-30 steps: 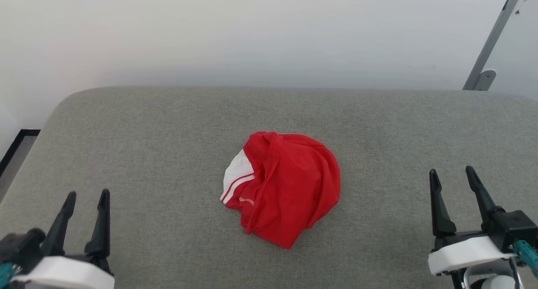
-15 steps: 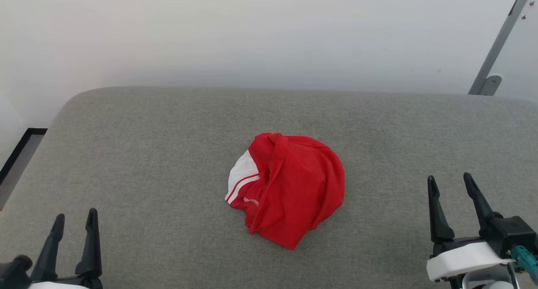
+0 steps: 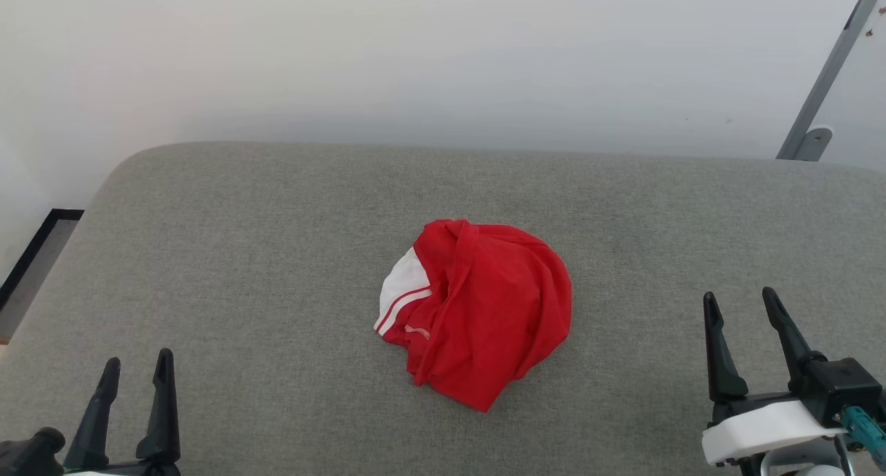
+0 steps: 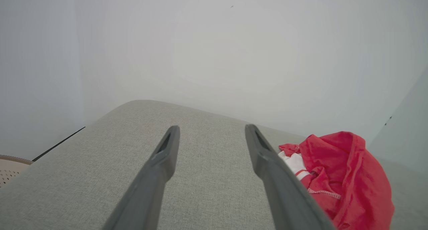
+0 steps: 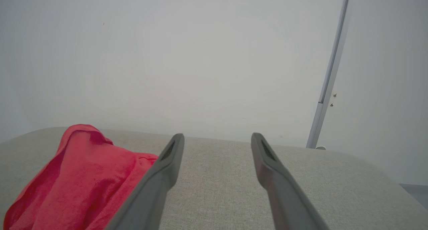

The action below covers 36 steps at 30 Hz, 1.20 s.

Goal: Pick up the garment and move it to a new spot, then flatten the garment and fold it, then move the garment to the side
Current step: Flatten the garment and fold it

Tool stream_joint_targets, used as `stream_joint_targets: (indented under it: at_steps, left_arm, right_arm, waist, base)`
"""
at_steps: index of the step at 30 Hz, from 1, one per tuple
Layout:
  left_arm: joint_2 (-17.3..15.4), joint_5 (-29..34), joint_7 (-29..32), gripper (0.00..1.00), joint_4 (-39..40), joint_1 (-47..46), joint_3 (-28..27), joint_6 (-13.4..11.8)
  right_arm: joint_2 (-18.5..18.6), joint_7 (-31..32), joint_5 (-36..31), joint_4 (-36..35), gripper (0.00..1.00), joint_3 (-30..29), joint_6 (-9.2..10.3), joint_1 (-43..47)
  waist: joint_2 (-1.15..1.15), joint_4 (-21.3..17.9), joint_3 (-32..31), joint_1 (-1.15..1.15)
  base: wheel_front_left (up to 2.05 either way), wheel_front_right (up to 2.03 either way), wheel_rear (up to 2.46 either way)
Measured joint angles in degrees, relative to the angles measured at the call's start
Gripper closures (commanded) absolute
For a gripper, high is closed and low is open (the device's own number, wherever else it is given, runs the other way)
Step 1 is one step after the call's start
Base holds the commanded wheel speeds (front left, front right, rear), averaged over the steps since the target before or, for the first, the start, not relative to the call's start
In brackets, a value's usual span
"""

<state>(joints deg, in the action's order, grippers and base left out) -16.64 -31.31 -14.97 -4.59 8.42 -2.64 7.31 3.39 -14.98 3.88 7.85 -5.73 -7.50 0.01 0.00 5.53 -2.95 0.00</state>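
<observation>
1. Plainly, none of the task is done. The red shirt [image 3: 477,310] lies crumpled in a rounded heap at the middle of the grey upholstered surface [image 3: 277,206]. Its white striped panel [image 3: 401,286] is turned toward my left.
2. My left gripper [image 3: 138,358] sits at the near left edge, fingers apart and holding nothing, well apart from the shirt.
3. My right gripper [image 3: 739,295] sits at the near right, fingers likewise spread and empty, and nearer to the heap than the left.
4. As I judge it, everything is left to do: the pick-up, the move to a new spot, the flattening, the fold and the final shift to the side. The first step calls for me to reach inward to the heap and take hold of an edge.
5. From above, the head view gives me the heap's full outline with a gripper on either side. It also takes in a dark-edged strip of floor [image 3: 34,254] past the surface's left end.
6. Looking low along my fingers, the left wrist view shows how high the shirt [image 4: 344,169] stands. It also shows a line of pale stitching on the hem facing me. A beige perforated object [image 4: 10,166] sits at the lower left corner; I cannot tell what it is.
7. The right wrist view shows the shirt's [image 5: 77,169] other flank as plain red folds. It also shows a slim metal post [image 5: 329,79] rising along the wall beyond the surface's far right end.
</observation>
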Motion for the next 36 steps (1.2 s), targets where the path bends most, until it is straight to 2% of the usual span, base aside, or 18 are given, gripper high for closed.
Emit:
stream_joint_targets:
  at_steps: [5, 10, 23, 30, 36]
  left_arm:
    - [-0.4, -0.6, 0.0, 0.0, -0.2, 0.0, 0.8, 0.0]
    - [-3.8, -3.9, 1.2, 0.0, -2.2, -3.0, 5.6, 0.0]
    - [-15.2, -15.8, 19.1, 0.0, -7.7, -25.9, 24.0, 0.0]
    - [-18.9, -22.0, 29.8, 0.0, -16.8, -37.8, 33.4, 0.0]
    - [-20.0, -24.7, 36.9, 0.0, -23.9, -44.3, 39.9, 0.0]
  right_arm:
    - [0.0, 0.0, -0.1, 0.0, 0.0, 0.1, 0.0, 0.0]
    - [-0.1, 0.0, -0.4, -0.1, 0.0, 0.5, 0.0, -0.3]
    - [-0.2, 0.0, -0.9, -0.8, 0.0, 3.1, 0.0, -4.1]
    - [-0.3, 0.0, -0.9, -1.1, 0.0, 4.4, 0.0, -6.9]
    - [-0.4, 0.0, -0.6, -1.6, 0.0, 4.7, 0.0, -8.2]
  waist:
    - [0.0, -0.2, 0.2, 0.0]
    - [0.0, -1.0, 0.8, 0.0]
    - [0.0, -6.5, 5.3, 0.0]
    - [0.0, -10.9, 8.9, 0.0]
    - [0.0, -14.2, 11.8, 0.0]
  base:
    - [0.0, 0.0, 0.0]
    - [0.0, 0.0, 0.0]
    - [0.0, 0.0, 0.0]
    - [0.0, 0.0, 0.0]
    - [0.0, 0.0, 0.0]
